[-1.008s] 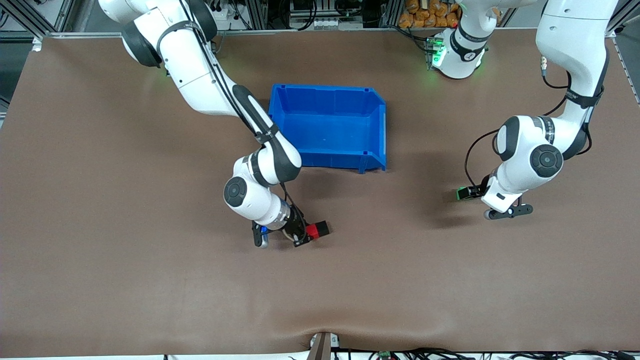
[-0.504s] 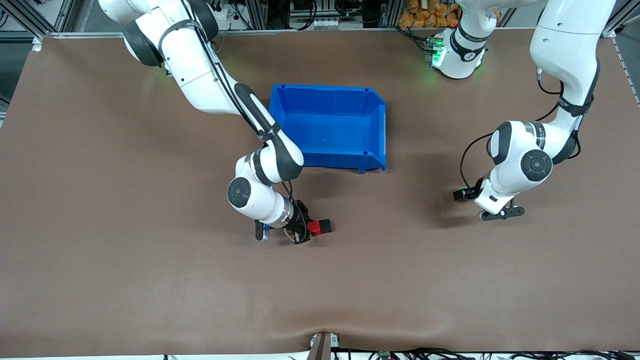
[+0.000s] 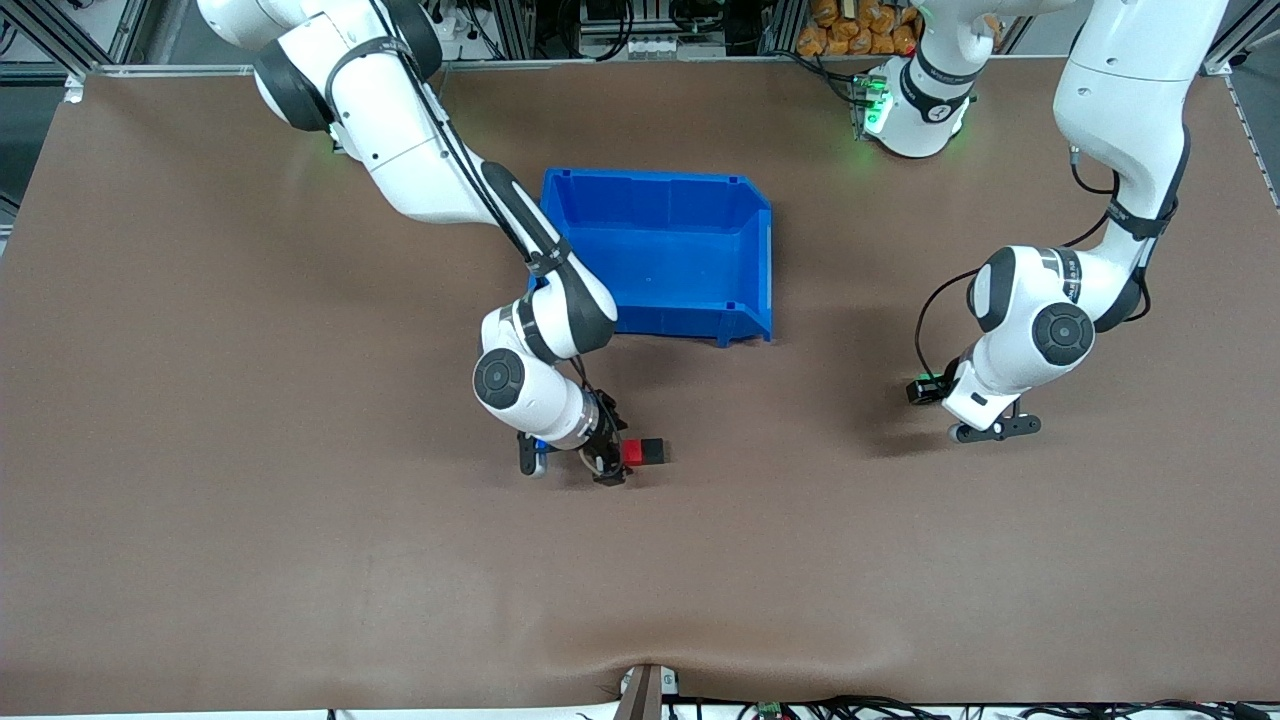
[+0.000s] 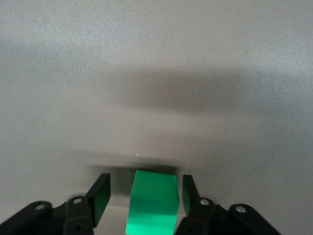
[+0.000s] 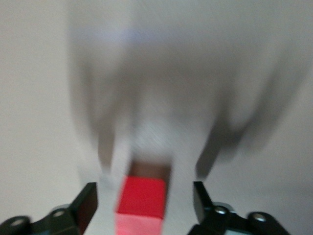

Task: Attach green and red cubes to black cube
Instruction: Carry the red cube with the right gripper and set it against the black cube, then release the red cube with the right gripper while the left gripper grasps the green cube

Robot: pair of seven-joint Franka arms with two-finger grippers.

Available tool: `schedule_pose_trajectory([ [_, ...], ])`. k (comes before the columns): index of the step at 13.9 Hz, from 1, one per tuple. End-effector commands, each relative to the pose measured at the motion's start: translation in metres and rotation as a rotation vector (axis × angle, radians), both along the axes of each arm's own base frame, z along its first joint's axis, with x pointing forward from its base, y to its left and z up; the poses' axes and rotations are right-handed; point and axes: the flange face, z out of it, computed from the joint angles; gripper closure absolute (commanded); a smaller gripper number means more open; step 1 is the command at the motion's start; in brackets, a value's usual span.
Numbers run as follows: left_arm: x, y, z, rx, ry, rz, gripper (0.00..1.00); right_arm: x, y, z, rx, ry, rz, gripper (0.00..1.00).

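The red cube (image 3: 631,453) lies on the table, joined to the black cube (image 3: 653,452) beside it, nearer the front camera than the blue bin. My right gripper (image 3: 617,450) is low at the red cube (image 5: 142,198) and open, with a gap on each side of the cube. Toward the left arm's end of the table, my left gripper (image 3: 922,389) is down at the table surface. In its wrist view the green cube (image 4: 152,200) stands between the fingers (image 4: 100,197). A small gap shows on each side, so the gripper is open around it.
An empty blue bin (image 3: 655,180) stands mid-table, farther from the front camera than the joined cubes. The right arm's forearm reaches past the bin's corner. Brown mat covers the whole table.
My right gripper has opened and let go of the red cube. The left arm has shifted slightly toward the table's middle, and its fingers have narrowed around the green cube.
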Motion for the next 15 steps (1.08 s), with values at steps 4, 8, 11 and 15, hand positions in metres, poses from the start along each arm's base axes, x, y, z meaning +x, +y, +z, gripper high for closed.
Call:
schedule_pose_trajectory([
  [4,0.002,-0.004,0.000,0.009,-0.012,0.029,1.00,0.051,-0.120,0.091,-0.089,0.036,0.189,0.00],
  [8,0.011,-0.010,0.013,0.010,-0.038,0.098,1.00,0.082,-0.239,0.158,-0.074,0.091,0.392,0.00],
  [11,0.025,-0.014,0.029,0.010,-0.066,0.269,1.00,0.082,-0.317,0.209,-0.041,0.078,0.517,0.00],
  [15,0.034,-0.043,0.054,-0.003,-0.063,0.599,1.00,0.060,-0.407,0.271,-0.004,0.054,0.643,0.00],
])
